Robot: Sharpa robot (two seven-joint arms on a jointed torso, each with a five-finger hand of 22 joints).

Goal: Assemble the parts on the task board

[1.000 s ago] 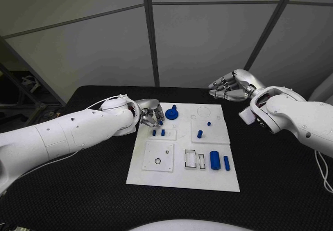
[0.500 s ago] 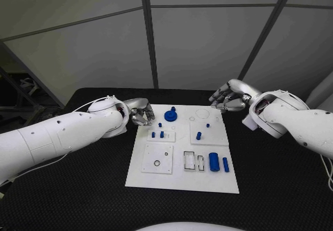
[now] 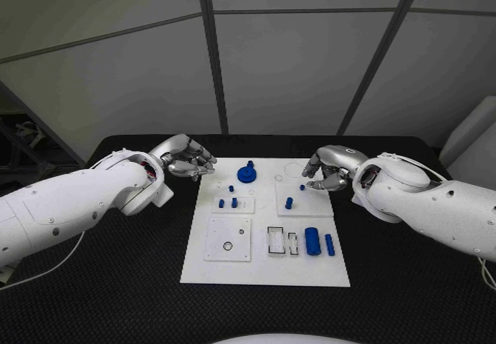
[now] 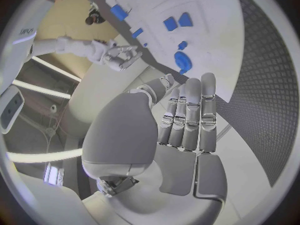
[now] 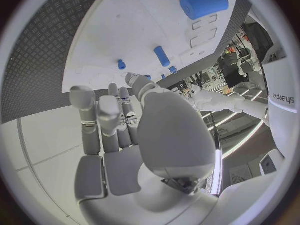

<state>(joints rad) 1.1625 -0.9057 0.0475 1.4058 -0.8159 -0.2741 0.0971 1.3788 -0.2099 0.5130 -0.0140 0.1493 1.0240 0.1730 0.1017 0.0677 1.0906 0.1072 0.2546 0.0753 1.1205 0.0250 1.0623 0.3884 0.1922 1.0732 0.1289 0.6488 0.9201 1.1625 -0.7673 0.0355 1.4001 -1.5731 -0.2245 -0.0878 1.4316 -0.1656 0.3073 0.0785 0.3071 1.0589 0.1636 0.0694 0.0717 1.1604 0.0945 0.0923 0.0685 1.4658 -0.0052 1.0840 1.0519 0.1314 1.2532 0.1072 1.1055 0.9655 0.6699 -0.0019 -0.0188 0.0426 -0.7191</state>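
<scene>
The right hand (image 3: 329, 170) is hovering over the far right part of the board (image 3: 264, 269), close above the small peg (image 3: 302, 188) and the taller peg (image 3: 289, 203) standing on the right-hand tile. It looks to be going for one of these pegs. To do that well, it should be dropping straight down with thumb and a finger set on opposite sides of the peg, pinching low enough that the peg is not tipping, and lifting vertically so the neighbour is not knocked.

Its fingers are curling loosely inward and holding nothing; in the right wrist view they are lying fairly straight and slightly apart, pointing toward the board.

The left hand (image 3: 186, 159) is sitting off the board's far left corner, above the tabletop (image 3: 103, 287), just beside the big round knob (image 3: 246, 173). Its fingers are bent in but nothing is sitting between them; the left wrist view shows them side by side and extended, empty. It should be staying clear while the right hand is working.

The remaining parts are all lying on the board: two short pegs (image 3: 227, 203) on the left tile, a fat cylinder (image 3: 311, 241) and a thin rod (image 3: 330, 244) near the right edge, beside the rectangular slots (image 3: 279, 241).
</scene>
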